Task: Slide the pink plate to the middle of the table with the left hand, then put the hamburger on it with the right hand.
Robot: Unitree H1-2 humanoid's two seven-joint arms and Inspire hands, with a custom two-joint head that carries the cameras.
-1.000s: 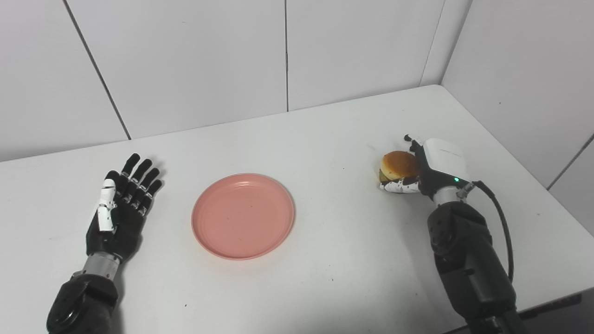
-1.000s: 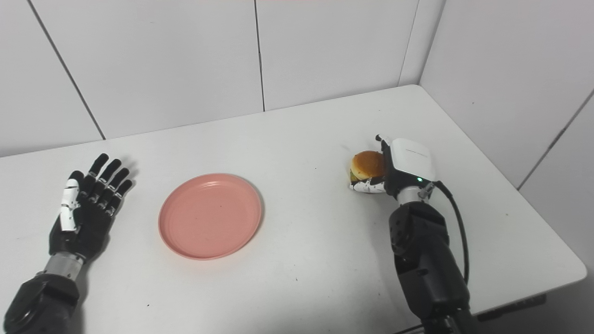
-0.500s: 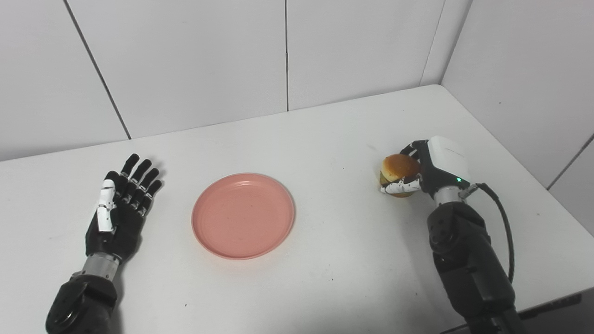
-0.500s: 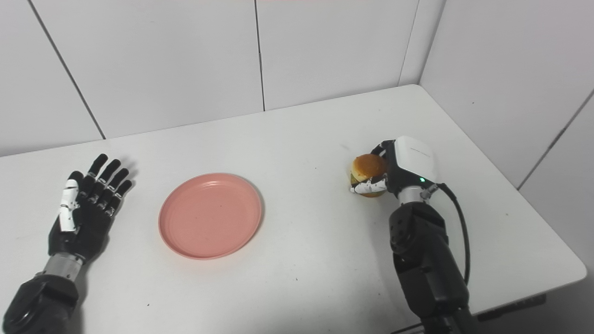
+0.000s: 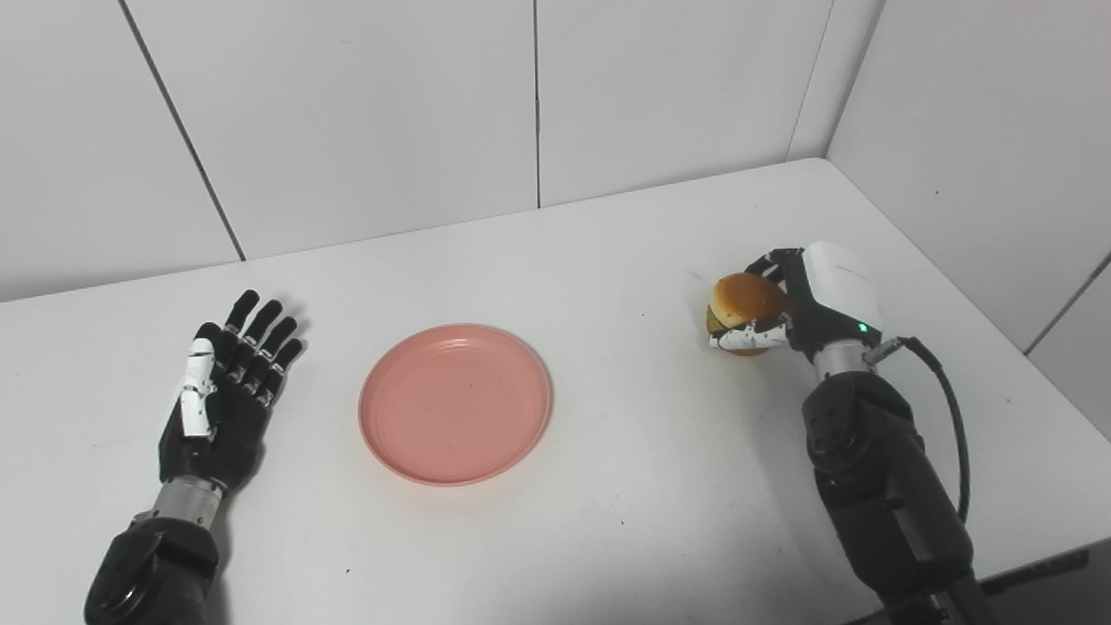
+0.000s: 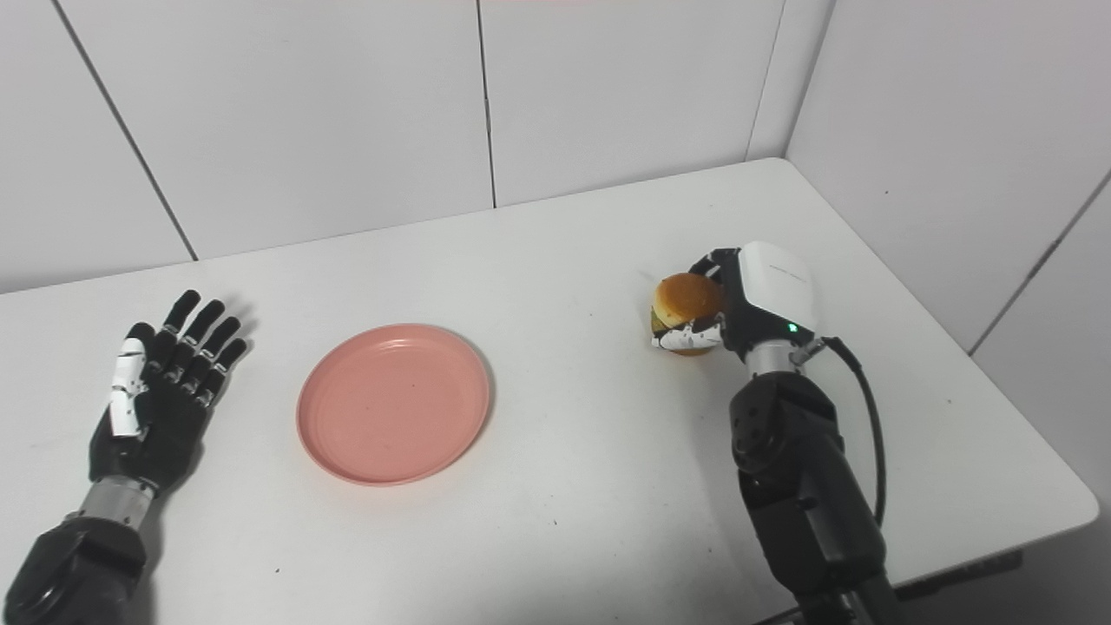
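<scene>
Right robot hand: clenched around the hamburger, thumb under the bun, fingers over the far side; burger appears just clear of the white counter, at about 3 o'clock.
Left robot hand: released, fingers spread, lying flat at 9 o'clock, apart from the plate.
Pink plate: empty, near the middle, slightly toward 8 o'clock; well apart from the burger.
Risks, as judged: the grasp looks sideways and shallow, so the layered burger could tilt, shed its filling or slip in transit. A low carry could catch the plate's raised rim and push it off centre.
</scene>
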